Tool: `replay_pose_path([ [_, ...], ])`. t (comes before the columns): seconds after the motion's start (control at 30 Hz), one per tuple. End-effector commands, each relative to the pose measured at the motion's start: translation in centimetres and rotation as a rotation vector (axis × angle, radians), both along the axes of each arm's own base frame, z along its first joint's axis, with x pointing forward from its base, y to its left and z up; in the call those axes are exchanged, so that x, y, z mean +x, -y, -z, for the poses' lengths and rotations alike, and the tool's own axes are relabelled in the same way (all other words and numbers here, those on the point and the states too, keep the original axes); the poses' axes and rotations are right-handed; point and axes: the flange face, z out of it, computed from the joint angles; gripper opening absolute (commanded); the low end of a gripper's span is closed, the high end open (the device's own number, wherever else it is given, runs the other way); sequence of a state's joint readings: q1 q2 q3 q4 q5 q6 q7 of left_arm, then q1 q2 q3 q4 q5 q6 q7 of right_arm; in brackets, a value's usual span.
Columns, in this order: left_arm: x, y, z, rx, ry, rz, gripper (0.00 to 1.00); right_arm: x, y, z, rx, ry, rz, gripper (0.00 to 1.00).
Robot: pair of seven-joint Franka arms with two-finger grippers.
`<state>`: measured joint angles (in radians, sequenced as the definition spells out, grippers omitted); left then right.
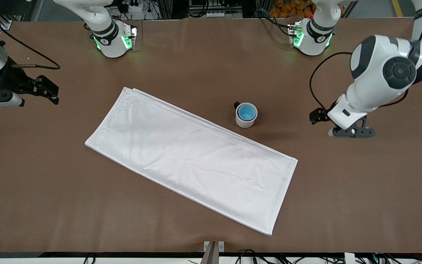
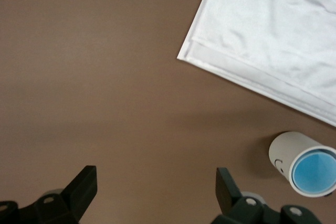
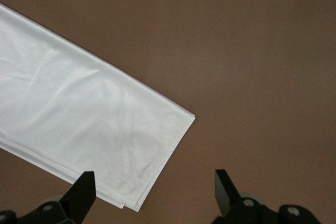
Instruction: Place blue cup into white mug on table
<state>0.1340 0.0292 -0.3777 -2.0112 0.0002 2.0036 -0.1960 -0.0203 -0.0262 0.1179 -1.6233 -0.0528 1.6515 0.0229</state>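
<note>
blue cup (image 1: 247, 111) inside white mug (image 1: 245, 122)

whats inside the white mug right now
The blue cup sits upright inside the white mug, its open top nearly filling the mug's rim. The cup's outer wall and the mug's inner bottom are covered, so they cannot be seen.

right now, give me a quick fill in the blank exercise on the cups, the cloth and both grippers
1. The blue cup sits inside the ____ mug.
2. The mug's small handle is ____ in colour.
3. The left gripper and the right gripper both have their fingers ____, holding nothing.
4. The folded cloth lying beside the mug on the table is ____.

Missing words: white; black; open; white
</note>
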Motion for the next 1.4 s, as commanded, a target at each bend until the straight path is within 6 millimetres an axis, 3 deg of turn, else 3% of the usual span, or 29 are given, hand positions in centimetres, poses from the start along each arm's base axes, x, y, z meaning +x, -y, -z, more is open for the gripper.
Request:
replay_pose_path([
  [0.0,-4.5,-0.8,-1.4,0.017,0.038,-0.020,1.00,-1.0,1.0,0.8,0.020,-0.009,-0.008,1.00],
  [0.07,-5.5,-1.1,-1.5,0.024,0.040,-0.022,1.00,-0.9,1.0,0.9,0.022,-0.009,-0.009,1.00],
  [0.17,-5.5,-1.7,-1.9,0.020,0.048,-0.010,1.00,-0.9,0.9,0.9,0.022,-0.006,-0.011,1.00],
  [0.4,-2.5,-5.6,-4.0,0.006,0.079,0.064,1.00,-1.1,0.6,0.6,0.070,-0.001,-0.010,1.00],
  [0.5,-0.8,-6.6,-5.7,-0.007,0.099,0.106,1.00,-1.1,1.6,0.4,0.118,0.000,-0.003,1.00],
  [0.9,4.7,-7.1,-12.7,0.007,0.086,0.121,1.00,-1.3,1.4,0.1,0.120,0.000,-0.028,1.00],
  [1.03,5.4,-6.4,-13.1,0.007,0.099,0.130,1.00,-1.4,1.2,0.0,0.120,0.002,-0.031,1.00],
  [1.37,5.1,-7.3,-14.7,0.071,0.099,0.146,1.00,-1.5,0.8,0.1,0.115,-0.003,-0.039,1.00],
])
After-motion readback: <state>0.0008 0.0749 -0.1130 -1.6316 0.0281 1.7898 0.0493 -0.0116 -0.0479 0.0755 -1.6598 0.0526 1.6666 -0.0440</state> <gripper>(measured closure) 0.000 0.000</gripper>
